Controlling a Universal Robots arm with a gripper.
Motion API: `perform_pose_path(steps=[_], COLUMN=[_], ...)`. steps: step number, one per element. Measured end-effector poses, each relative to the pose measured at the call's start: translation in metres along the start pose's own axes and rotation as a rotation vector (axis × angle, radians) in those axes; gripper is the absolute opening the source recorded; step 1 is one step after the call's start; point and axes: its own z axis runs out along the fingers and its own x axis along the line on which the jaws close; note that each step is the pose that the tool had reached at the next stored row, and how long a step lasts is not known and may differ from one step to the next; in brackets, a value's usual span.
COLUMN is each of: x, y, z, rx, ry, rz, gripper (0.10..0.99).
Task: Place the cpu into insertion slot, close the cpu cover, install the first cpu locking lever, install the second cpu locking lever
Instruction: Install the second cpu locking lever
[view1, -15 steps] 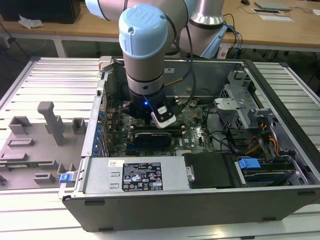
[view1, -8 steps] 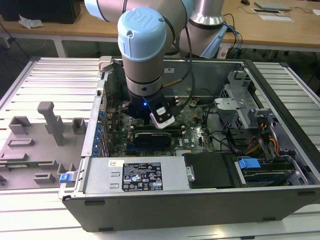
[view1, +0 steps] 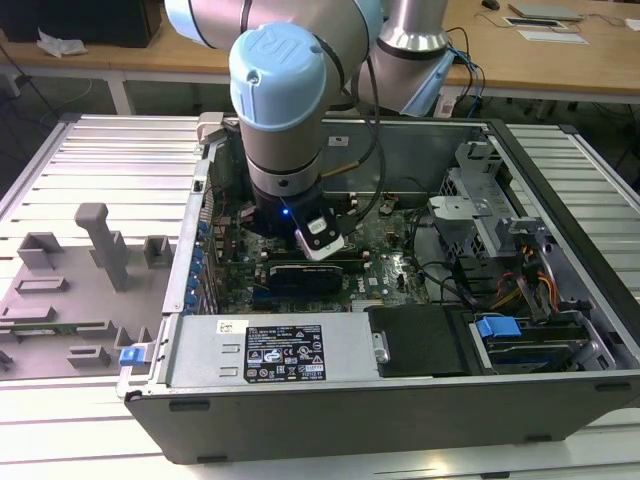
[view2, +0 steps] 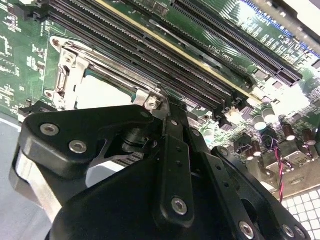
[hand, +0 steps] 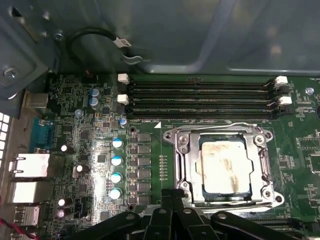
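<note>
In the first wrist view the cpu (hand: 225, 165) lies flat in the insertion slot (hand: 272, 136), its pale metal top smeared. The silver cpu cover (hand: 187, 161) lies down around it as a frame. A thin wire lever (hand: 215, 125) runs along the socket's edge beside the memory slots. My gripper (hand: 172, 194) sits at the socket's near edge with its black fingers pressed together. In the second wrist view the gripper (view2: 163, 104) touches the socket's corner, beside the cpu (view2: 102, 92) and cover (view2: 70, 75). In the exterior view the arm's wrist (view1: 285, 150) stands over the open computer case.
Long black memory slots (hand: 200, 97) run beside the socket. Blue-topped capacitors (hand: 116, 167) and rear ports (hand: 30, 165) lie on its other side. The case wall (hand: 225, 35) rises behind. In the exterior view a power supply (view1: 280, 350), drive bays (view1: 520, 330) and a grey fixture plate (view1: 70, 290) surround the work area.
</note>
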Motion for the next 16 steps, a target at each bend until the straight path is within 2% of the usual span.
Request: perform_pose_path(steps=[4, 6, 7, 16], x=[0.0002, 0.0000, 0.0000, 0.0001], y=[0.0003, 0.0018, 0.0020, 0.0010], z=[-0.0005, -0.0059, -0.0063, -0.0032], rx=[0.000, 0.000, 0.000, 0.000], ry=[-0.0001, -0.0001, -0.0002, -0.0037], rz=[0.000, 0.000, 0.000, -0.001], gripper=[0.106, 0.106, 0.106, 0.106])
